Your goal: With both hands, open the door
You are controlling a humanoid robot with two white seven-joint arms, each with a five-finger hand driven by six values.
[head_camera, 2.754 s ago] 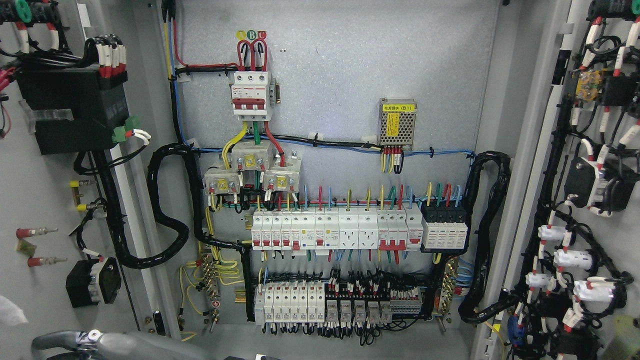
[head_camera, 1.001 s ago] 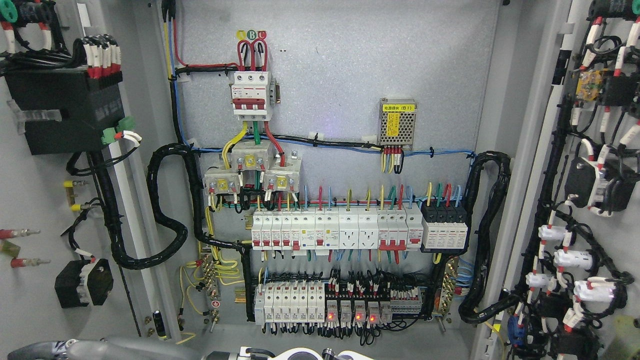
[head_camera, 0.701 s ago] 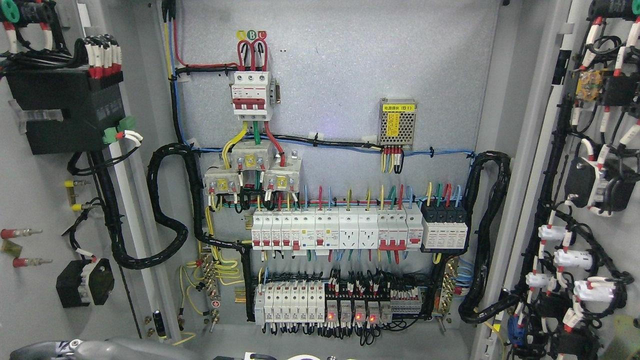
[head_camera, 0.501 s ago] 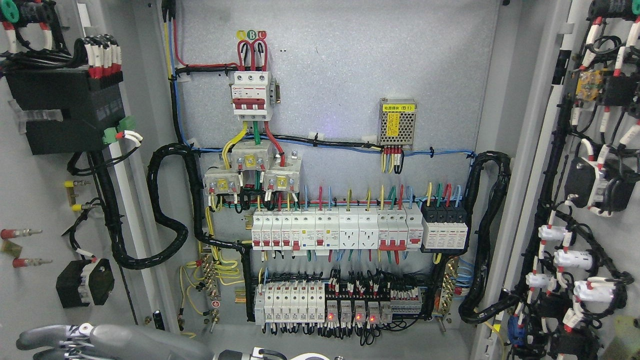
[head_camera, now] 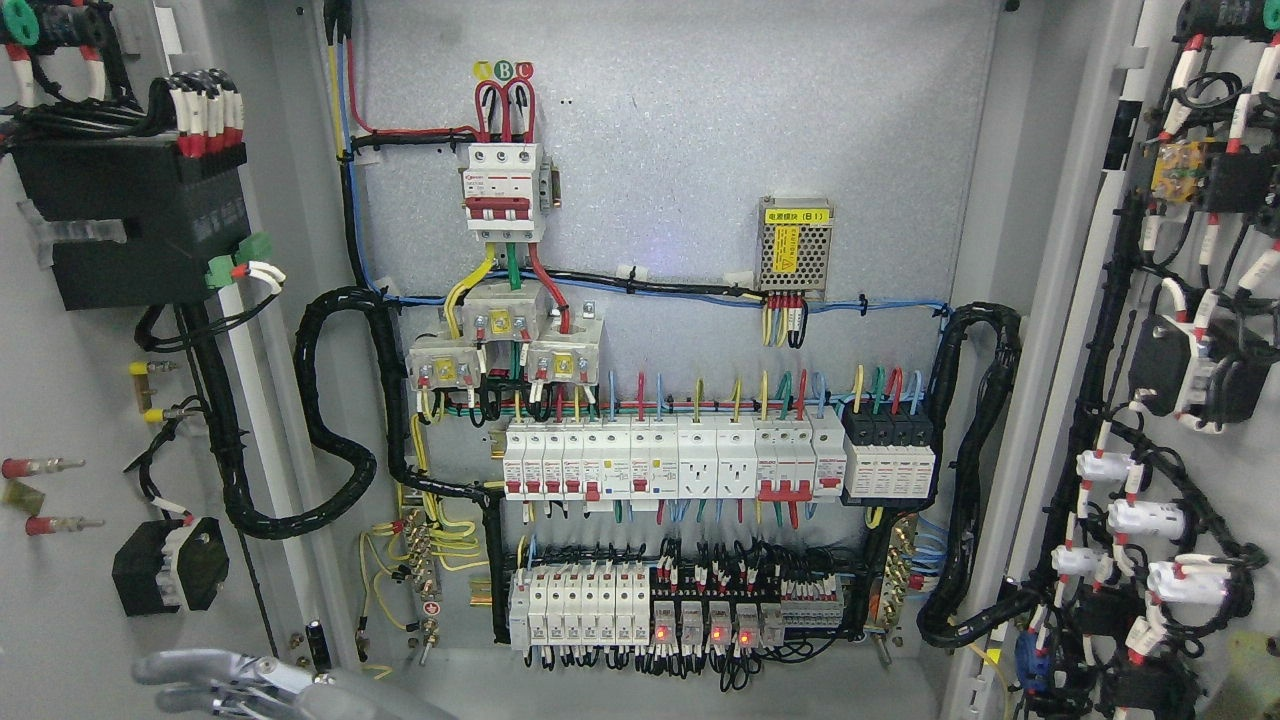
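The electrical cabinet stands with both doors swung wide. The left door [head_camera: 60, 400] shows its inner face with black modules and red-tipped wires. The right door [head_camera: 1245, 470] shows its inner face with black cable bundles and white connectors. My right hand [head_camera: 205, 675], grey, lies low at the bottom left edge in front of the left door's lower corner. Its fingers [head_camera: 170, 665] stretch out to the left and hold nothing. I cannot tell whether they touch the door. My left hand is out of view.
Inside the cabinet, the back panel [head_camera: 700, 130] carries a red-and-white main breaker [head_camera: 503, 190], rows of white breakers [head_camera: 670, 460], relays with red lights [head_camera: 700, 630] and a small power supply [head_camera: 795, 247]. Thick black cable looms [head_camera: 330, 420] run down both sides.
My right hand has slid right along the bottom edge. The white parts at the bottom middle have dropped out of view. Since the oldest frame the left door has swung slightly further left.
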